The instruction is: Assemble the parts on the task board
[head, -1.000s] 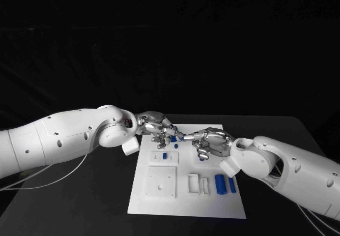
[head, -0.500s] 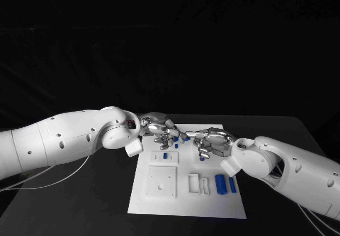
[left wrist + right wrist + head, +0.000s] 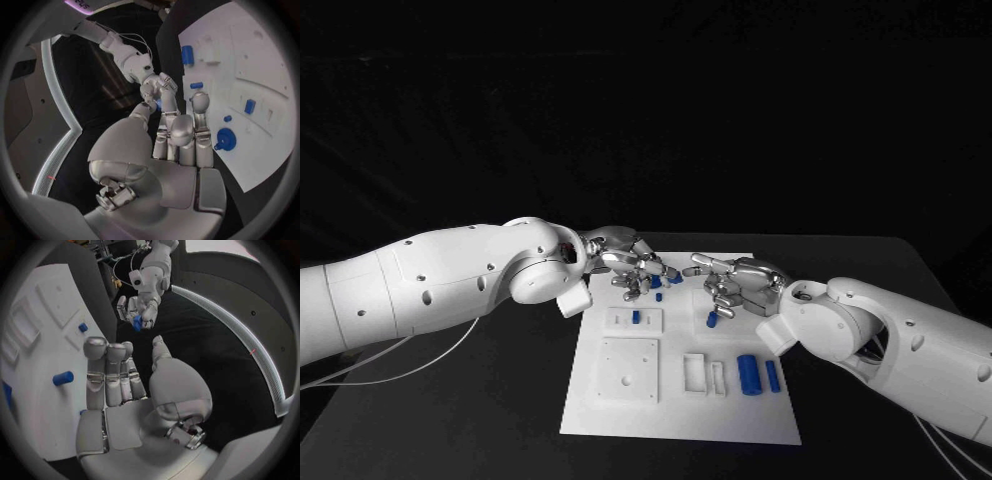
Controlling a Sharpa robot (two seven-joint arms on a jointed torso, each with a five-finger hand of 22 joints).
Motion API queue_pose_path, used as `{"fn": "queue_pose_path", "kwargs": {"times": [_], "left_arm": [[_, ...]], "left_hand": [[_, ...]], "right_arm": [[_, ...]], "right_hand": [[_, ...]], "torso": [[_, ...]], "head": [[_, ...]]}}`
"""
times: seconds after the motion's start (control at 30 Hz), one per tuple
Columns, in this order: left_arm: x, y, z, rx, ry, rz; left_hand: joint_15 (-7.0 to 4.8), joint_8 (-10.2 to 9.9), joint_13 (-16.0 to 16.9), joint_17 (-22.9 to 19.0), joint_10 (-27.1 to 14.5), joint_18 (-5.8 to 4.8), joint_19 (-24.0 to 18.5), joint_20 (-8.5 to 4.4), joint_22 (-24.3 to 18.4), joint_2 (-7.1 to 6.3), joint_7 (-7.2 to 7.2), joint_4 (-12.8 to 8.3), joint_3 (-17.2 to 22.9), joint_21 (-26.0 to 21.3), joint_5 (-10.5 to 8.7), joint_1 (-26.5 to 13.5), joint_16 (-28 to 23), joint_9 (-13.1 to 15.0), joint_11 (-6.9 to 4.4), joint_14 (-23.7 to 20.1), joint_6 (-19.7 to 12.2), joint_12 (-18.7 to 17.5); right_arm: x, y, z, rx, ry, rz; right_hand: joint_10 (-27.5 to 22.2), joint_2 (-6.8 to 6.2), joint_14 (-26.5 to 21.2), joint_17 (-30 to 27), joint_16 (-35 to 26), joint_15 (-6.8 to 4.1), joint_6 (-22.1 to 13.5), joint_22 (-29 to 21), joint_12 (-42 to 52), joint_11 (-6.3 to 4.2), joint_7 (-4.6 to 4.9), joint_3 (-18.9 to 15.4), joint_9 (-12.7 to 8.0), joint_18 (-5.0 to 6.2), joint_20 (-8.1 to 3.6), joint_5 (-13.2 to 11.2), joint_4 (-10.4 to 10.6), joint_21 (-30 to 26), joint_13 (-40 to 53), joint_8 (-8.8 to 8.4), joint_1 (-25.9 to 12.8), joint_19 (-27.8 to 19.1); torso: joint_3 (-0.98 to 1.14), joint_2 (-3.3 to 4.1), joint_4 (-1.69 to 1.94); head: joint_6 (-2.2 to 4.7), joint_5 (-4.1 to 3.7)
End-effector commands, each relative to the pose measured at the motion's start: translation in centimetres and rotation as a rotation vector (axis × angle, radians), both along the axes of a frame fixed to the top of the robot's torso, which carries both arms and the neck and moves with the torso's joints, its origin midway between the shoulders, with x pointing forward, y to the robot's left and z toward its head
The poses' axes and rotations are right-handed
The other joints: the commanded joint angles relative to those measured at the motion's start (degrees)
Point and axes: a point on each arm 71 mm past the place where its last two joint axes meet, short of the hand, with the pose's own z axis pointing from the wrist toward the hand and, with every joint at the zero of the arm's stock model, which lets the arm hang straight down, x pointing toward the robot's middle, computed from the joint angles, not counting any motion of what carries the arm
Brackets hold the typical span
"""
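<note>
Left hand (image 3: pixel 629 266) pinches a small blue part (image 3: pixel 137 323) over the task board (image 3: pixel 733 420) — likely ready to fit it in. Right hand (image 3: pixel 733 285) is spread, holding nothing — drawing back from the left hand.

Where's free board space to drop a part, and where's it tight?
Free: the task board strip along its near edge, below the square white block and two blue cylinders. Tight: the far end, where the left hand and right hand meet over small blue parts.

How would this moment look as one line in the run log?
left hand: holds blue part | right hand: open above task board | assembly: unfinished
</note>
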Motion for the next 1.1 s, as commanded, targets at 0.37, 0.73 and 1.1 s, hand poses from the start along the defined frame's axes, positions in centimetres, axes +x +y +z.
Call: {"fn": "queue_pose_path", "kwargs": {"times": [0.37,0.73,1.1], "left_arm": [[1.5,2.5,0.2,0.323,0.081,0.02],[3.1,4.4,1.0,0.578,0.169,-0.028],[4.5,3.4,0.4,0.755,0.131,-0.039]], "left_hand": [[0.08,0.2,0.07,2.34,1.7,-0.65,0.36,-0.24,0.98,-1.02,-1.24,-9.86,8.62,0.77,3.2,-1.41,0.25,0.72,-0.19,1.46,2.15,-1.13],[0.39,0.23,0.09,4.54,2.43,-0.63,0.13,0.05,1.07,-1.45,-1.33,-10.66,8.9,1.07,6.05,-2.0,0.87,1.9,-0.1,1.78,2.56,-1.44],[0.55,0.22,0.11,5.14,2.73,-0.63,0.02,0.21,1.05,-1.38,-1.33,-11.04,8.97,1.35,6.06,-2.29,0.8,2.5,-0.05,1.94,2.53,-1.55]], "right_arm": [[3.0,-4.5,4.8,-0.039,-0.22,-0.172],[6.4,-8.3,8.8,-0.108,-0.38,-0.277],[8.6,-10.2,10.3,-0.162,-0.457,-0.347]], "right_hand": [[0.07,0.37,-0.08,-0.43,-0.17,-0.08,0.33,4.09,0.52,-0.19,-0.35,0.33,-0.04,0.56,0.27,0.71,0.16,0.03,-0.66,-0.1,-0.06,2.35],[0.51,-0.43,0.11,-0.56,-0.12,-0.23,0.8,4.22,0.61,-0.35,-0.5,-0.46,-0.06,0.39,0.09,3.9,-0.73,0.5,-1.27,-0.12,-0.19,2.54],[0.74,-0.14,0.24,-0.46,0.06,-0.32,1.12,4.29,0.61,-0.43,-0.59,-0.49,-0.06,0.33,0.01,4.2,-1.13,0.86,-1.48,-0.14,0.1,2.66]], "torso": [[-0.01,-0.6,-0.26],[0.09,-1.53,-0.28],[-0.01,-1.49,-0.29]], "head": [[-0.52,0.3],[-1.98,0.92],[-3.03,1.71]]}}
